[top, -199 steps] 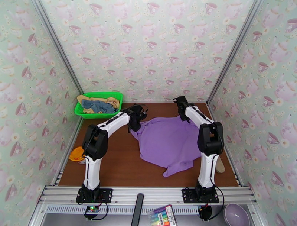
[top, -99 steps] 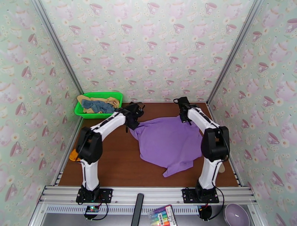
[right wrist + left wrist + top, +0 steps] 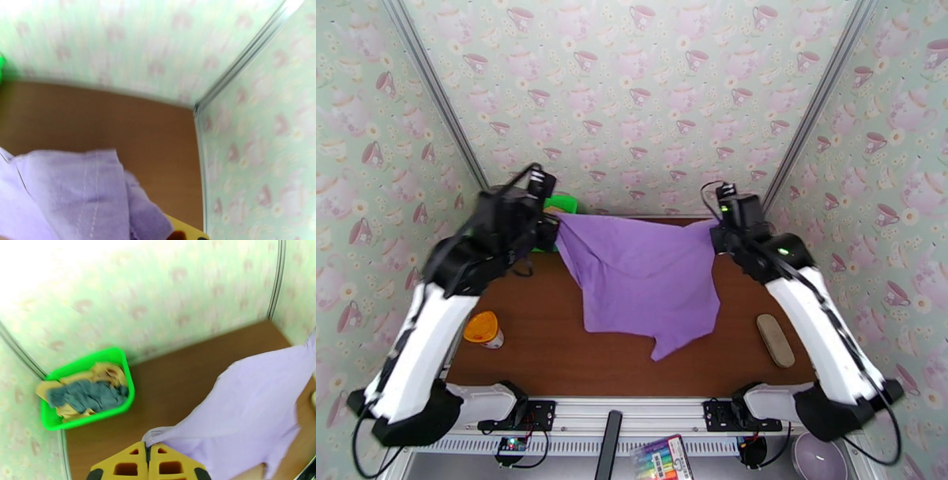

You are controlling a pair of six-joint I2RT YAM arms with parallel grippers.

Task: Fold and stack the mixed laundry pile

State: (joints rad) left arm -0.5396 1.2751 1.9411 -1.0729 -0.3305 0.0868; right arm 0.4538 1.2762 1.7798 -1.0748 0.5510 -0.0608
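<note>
Aloft, purple T-shirt [image 3: 644, 276] hanging between left pincer [image 3: 147, 446], right pincer [image 3: 716, 232].

Both arms have swung up from the table [image 3: 545, 355]. The purple T-shirt [image 3: 644, 276] — a second ago lying spread on the wood — now hangs stretched between the left gripper [image 3: 551, 227] and the right gripper [image 3: 716, 231]. The left jaws, slightly apart before, have closed on the shirt's edge. The raised left arm now covers most of the green basket [image 3: 564, 204].
</note>
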